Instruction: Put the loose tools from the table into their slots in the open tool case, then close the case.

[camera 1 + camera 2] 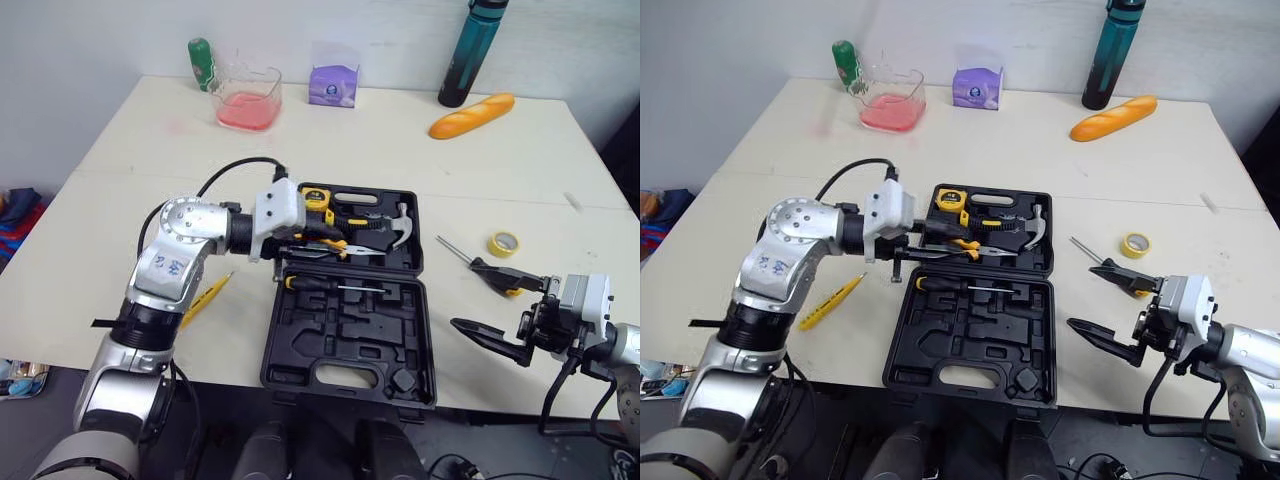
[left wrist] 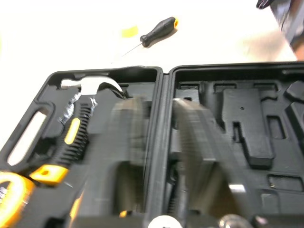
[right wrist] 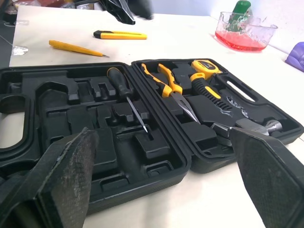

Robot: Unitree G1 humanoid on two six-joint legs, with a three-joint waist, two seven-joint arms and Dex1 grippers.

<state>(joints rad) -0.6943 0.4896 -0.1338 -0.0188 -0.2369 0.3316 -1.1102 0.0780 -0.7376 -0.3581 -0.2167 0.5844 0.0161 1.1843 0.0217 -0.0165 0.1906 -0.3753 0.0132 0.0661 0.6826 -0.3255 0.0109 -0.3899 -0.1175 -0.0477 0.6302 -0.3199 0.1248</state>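
Cream table (image 1: 400, 150) stretches bare beyond the black tool case (image 1: 345, 375) lying open at its near edge, left gripper (image 1: 325, 240) nearly closed over the slotted pliers (image 3: 166, 78), right gripper (image 1: 500, 308) spread wide beside the loose screwdriver (image 1: 455, 250) and yellow tape roll (image 1: 503, 244).
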